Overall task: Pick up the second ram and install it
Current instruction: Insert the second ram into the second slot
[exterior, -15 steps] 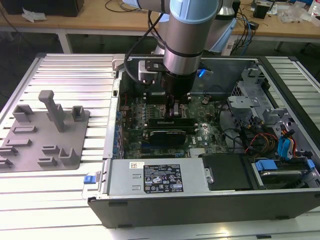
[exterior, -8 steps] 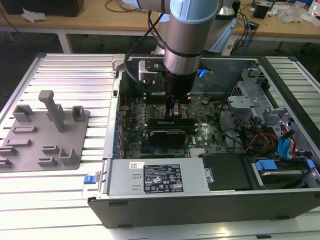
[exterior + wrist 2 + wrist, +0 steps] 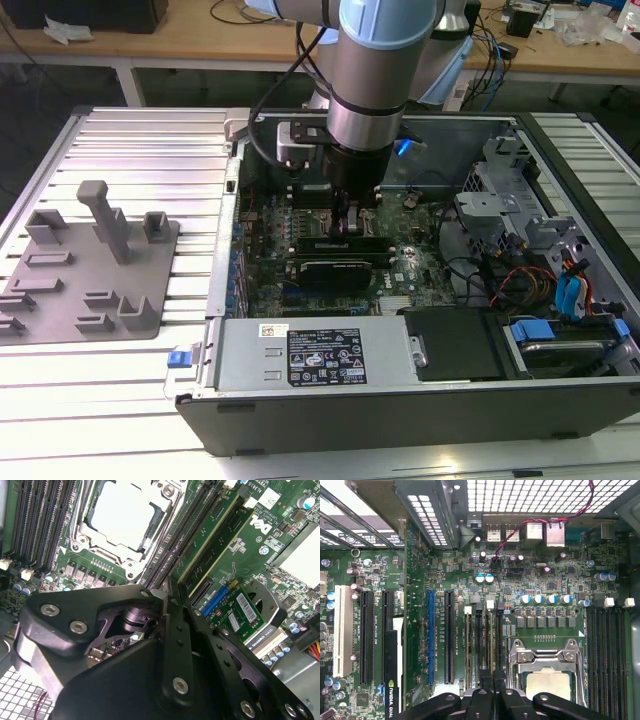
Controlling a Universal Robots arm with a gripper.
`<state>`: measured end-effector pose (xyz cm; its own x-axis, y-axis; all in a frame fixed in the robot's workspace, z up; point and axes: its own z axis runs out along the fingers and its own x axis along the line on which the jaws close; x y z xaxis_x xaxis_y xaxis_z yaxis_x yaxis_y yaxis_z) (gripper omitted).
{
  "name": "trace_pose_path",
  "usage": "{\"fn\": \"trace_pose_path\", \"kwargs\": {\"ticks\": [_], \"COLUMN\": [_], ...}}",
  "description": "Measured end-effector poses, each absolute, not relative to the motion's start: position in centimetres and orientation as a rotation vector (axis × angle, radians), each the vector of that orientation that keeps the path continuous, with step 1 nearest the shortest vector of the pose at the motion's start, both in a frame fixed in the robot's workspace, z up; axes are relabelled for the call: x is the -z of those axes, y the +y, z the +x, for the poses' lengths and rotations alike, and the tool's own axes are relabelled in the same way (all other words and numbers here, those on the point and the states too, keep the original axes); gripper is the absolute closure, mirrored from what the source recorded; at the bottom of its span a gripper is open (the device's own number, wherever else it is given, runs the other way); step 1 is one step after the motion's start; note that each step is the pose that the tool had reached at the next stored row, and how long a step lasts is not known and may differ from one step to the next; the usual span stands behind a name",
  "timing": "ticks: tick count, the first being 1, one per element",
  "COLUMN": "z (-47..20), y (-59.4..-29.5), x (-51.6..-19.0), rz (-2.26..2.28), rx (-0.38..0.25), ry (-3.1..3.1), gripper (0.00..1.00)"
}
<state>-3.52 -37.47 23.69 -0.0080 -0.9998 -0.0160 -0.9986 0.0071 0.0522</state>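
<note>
Opened computer case [image 3: 560,400]; gripper [image 3: 169,592] closed over memory slots beside processor [image 3: 122,515], possibly pressing second ram [image 3: 210,527].

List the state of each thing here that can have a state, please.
Computer case: open, side cover off.
Processor: seated in its socket, uncovered.
End effector: low inside the case, at the memory slots beside the processor.
Far memory slots: empty.

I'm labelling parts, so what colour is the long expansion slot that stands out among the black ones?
Blue. The slot shows best in the first wrist view.
</note>
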Motion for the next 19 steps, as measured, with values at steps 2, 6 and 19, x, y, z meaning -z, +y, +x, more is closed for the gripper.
{"fn": "trace_pose_path", "kwargs": {"ticks": [2, 6, 19], "z": [-3.54, -3.58, -3.6], "y": [-37.47, -37.47, -37.47], "x": [-23.69, -23.58, -23.42], "rz": [2.194, 2.195, 2.201], "rx": [0.076, 0.074, 0.08], "ry": [-2.211, -2.212, -2.215], "gripper": [0.91, 0.91, 0.91]}}
